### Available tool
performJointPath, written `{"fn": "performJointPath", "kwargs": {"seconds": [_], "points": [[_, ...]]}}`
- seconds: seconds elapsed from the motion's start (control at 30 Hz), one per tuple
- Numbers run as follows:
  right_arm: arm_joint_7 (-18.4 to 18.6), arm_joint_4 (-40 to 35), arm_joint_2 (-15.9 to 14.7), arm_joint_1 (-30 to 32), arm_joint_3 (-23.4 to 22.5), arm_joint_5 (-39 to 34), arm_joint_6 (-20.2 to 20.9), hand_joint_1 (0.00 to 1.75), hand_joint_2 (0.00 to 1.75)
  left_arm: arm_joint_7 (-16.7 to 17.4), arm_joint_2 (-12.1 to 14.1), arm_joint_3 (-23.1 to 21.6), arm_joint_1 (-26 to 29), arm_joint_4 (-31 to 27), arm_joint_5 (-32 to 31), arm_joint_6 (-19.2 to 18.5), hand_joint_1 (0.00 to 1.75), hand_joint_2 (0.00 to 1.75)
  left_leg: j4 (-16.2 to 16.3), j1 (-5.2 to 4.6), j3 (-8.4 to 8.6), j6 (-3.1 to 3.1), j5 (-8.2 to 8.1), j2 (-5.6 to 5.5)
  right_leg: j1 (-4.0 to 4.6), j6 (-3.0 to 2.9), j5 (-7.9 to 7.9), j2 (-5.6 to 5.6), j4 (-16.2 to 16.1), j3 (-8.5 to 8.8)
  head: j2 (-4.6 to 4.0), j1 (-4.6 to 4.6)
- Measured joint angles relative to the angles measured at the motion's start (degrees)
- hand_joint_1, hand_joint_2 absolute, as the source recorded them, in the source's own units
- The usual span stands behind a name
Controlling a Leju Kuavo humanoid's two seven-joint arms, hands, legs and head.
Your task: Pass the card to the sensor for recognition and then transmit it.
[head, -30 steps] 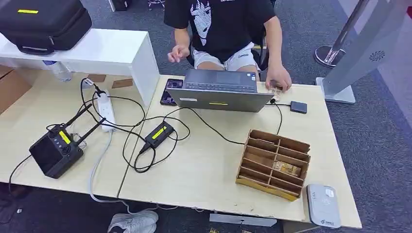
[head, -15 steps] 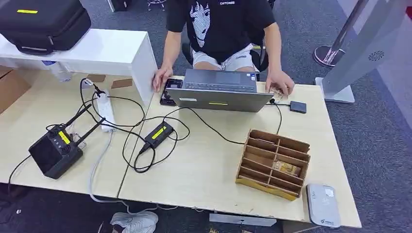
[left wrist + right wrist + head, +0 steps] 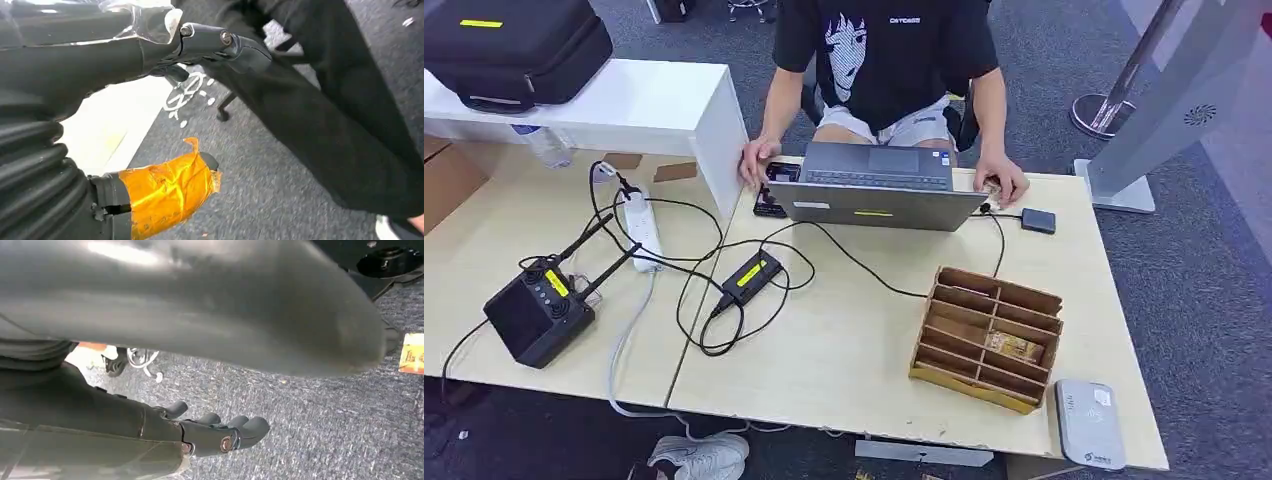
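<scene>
A brownish card (image 3: 1012, 346) lies in one slot of the wooden divider box (image 3: 999, 285) at the table's right. The white card sensor (image 3: 1088, 423) sits flat on the near right corner, just beside the box. Both my arms hang below the table. In the left wrist view my left hand (image 3: 100, 65) has dark fingers (image 3: 220, 42) stretched out and an orange-taped thumb (image 3: 165, 187), with nothing in it. Over grey carpet my right hand (image 3: 125, 405) shows its fingers (image 3: 220, 432) loosely extended under the thick thumb, holding nothing.
A person (image 3: 884, 60) sits across the table behind a grey laptop (image 3: 874, 185), one hand by a phone (image 3: 774, 188), the other near a small black box (image 3: 1038, 220). Cables, a power strip (image 3: 642, 228) and a black controller (image 3: 536, 312) lie to the left.
The person has lowered the raised hand onto the table beside the phone and leaned in. My hands have moved; the card has not visibly moved.
</scene>
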Motion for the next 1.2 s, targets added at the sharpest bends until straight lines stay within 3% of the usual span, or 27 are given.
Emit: {"fn": "performJointPath", "kwargs": {"seconds": [0.03,0.1,0.13,0.17,0.4,0.43,0.47,0.5,0.53,0.6,0.7,0.73,0.77,0.8,0.83,0.87,0.93,0.97,1.0,1.2], "points": [[-0.02,0.0,0.0,-0.05,0.0,0.24,-0.13,0.0,1.75,-0.07,0.09,0.32,-0.15,0.42,0.18,0.0,0.0,1.75,0.0,0.0,0.0,0.0,0.0,0.0,0.0,0.0,0.0,0.0,0.0,0.0,0.0,-0.02],[-0.02,0.0,-0.02,-0.16,0.04,1.27,-1.05,0.0,1.75,-0.68,0.48,1.54,-0.73,2.0,2.45,0.0,0.0,1.75,0.0,0.0,0.0,0.0,0.0,0.01,0.0,0.0,0.0,0.0,0.0,0.0,0.0,-0.02],[-0.04,0.0,-0.02,-0.22,0.04,1.49,-1.03,0.19,1.75,-1.18,0.72,2.31,-1.02,2.78,3.55,0.0,0.33,1.75,0.0,0.0,0.01,0.0,0.0,0.01,0.01,0.0,0.0,0.0,0.0,0.0,0.0,0.0],[-0.15,0.0,-0.02,-0.25,0.04,1.55,-0.72,0.4,1.75,-1.79,0.9,3.18,-1.22,3.35,4.46,0.0,1.03,1.75,0.0,0.01,0.01,0.0,0.0,0.01,0.01,0.0,0.0,0.0,0.0,0.0,0.0,0.0],[-0.59,0.04,0.0,-0.12,0.09,1.81,0.94,0.4,1.75,-3.39,1.99,6.08,-1.78,7.09,5.14,-0.33,1.03,1.75,0.0,0.0,0.01,0.0,0.0,0.02,0.0,0.0,0.0,0.01,0.0,-0.01,0.0,0.0],[-0.59,0.04,0.0,-0.13,0.11,1.88,0.94,1.29,1.75,-3.39,2.08,6.26,-1.86,7.43,5.14,-0.35,1.47,1.75,0.0,0.0,0.01,0.0,0.0,0.01,0.0,0.0,0.0,0.01,0.0,-0.01,0.0,-0.02],[-0.59,0.04,0.0,-0.13,0.09,1.99,0.94,1.41,1.75,-3.39,2.19,6.3,-1.92,7.74,5.14,-0.35,1.54,1.75,0.0,0.0,0.01,0.0,0.0,0.01,0.0,0.0,0.0,0.01,0.0,0.0,0.0,-0.02],[-0.61,0.04,0.0,-0.13,0.11,2.08,0.94,1.71,1.75,-3.39,2.32,6.35,-2.0,8.0,5.16,-0.37,1.57,1.75,0.0,0.0,0.01,0.0,0.0,0.02,0.0,0.0,0.0,0.01,0.0,0.0,0.0,0.0],[-0.59,0.04,0.0,-0.13,0.11,2.38,1.27,1.75,1.75,-2.97,2.36,6.39,-2.11,8.33,4.98,-1.05,1.54,1.75,0.0,0.0,0.01,0.0,0.0,0.02,0.0,0.0,0.0,0.01,0.0,0.0,0.0,0.0],[-0.11,0.04,0.09,-0.16,0.37,3.37,2.89,1.75,1.75,0.01,2.71,6.37,-2.25,8.88,3.08,-5.13,1.69,1.75,0.0,0.0,0.01,0.0,0.0,0.02,0.0,0.0,0.0,0.01,0.0,0.0,0.0,0.0],[0.72,0.04,0.11,-0.27,1.47,5.25,5.31,1.73,1.75,5.12,3.8,5.73,-2.21,9.66,-0.22,-16.1,1.75,1.75,0.0,0.01,0.0,0.0,0.0,0.02,0.01,0.0,0.0,0.01,0.01,0.0,0.0,0.0],[0.98,0.04,0.11,-0.45,1.75,5.66,5.31,1.75,1.75,6.21,4.2,5.54,-2.21,9.73,-0.55,-18.79,1.75,1.75,0.0,0.01,0.01,0.0,0.0,0.02,0.01,0.0,0.0,0.01,0.01,0.0,0.0,0.0],[1.07,0.02,0.11,-0.65,1.95,5.79,5.22,1.75,1.75,7.01,4.24,5.39,-2.2,9.75,-0.83,-19.7,1.64,1.75,0.0,0.01,0.01,0.0,0.0,0.03,0.01,0.0,0.0,0.01,0.01,0.0,0.0,-0.02],[1.07,0.02,0.11,-0.87,1.99,5.68,5.16,1.75,1.75,7.48,4.31,5.19,-2.19,9.75,-1.22,-19.3,1.4,1.75,0.0,0.01,0.01,0.0,0.0,0.04,0.01,0.0,0.0,0.02,0.01,0.0,0.0,0.0],[1.03,0.02,0.11,-1.03,2.01,5.6,5.03,1.75,1.75,7.67,4.35,4.97,-2.2,9.75,-1.48,-18.71,0.51,1.75,0.0,0.01,0.02,0.0,0.0,0.02,0.01,0.0,0.0,0.01,0.01,0.0,0.0,-0.02],[1.01,0.02,0.11,-1.21,2.01,5.57,5.03,1.75,1.75,7.85,4.46,4.71,-2.2,9.75,-1.68,-18.19,0.03,1.75,0.0,0.01,0.02,0.0,0.0,0.01,0.01,0.0,0.0,0.01,0.01,0.0,0.0,0.0],[0.76,0.02,0.11,-1.29,2.03,5.62,5.05,1.75,1.75,7.87,4.57,4.42,-2.19,9.75,-2.03,-17.81,0.14,1.75,0.0,0.01,0.02,0.0,0.0,0.01,0.01,0.0,0.0,0.01,0.01,0.01,0.0,0.0],[0.59,0.02,0.11,-1.26,2.05,5.62,5.05,1.4,1.75,7.87,4.59,4.27,-2.19,9.75,-2.27,-17.71,0.03,1.75,0.0,0.01,0.02,0.0,0.0,0.01,0.01,0.0,0.0,0.01,0.01,0.02,0.0,0.0],[0.5,0.02,0.11,-1.24,2.05,5.64,5.05,0.0,1.75,7.89,4.61,4.18,-2.19,9.77,-2.34,-17.62,0.0,1.75,0.0,0.01,0.02,0.0,0.0,0.02,0.01,0.0,0.0,0.01,0.01,0.01,0.0,-0.02],[1.64,0.02,0.11,-1.39,2.03,5.81,3.34,0.0,1.75,8.74,4.79,3.48,-2.19,9.79,-2.6,-17.09,0.0,1.75,0.0,0.0,0.01,0.0,0.0,0.02,0.0,0.0,0.0,0.01,0.0,0.01,0.0,0.0]]}}
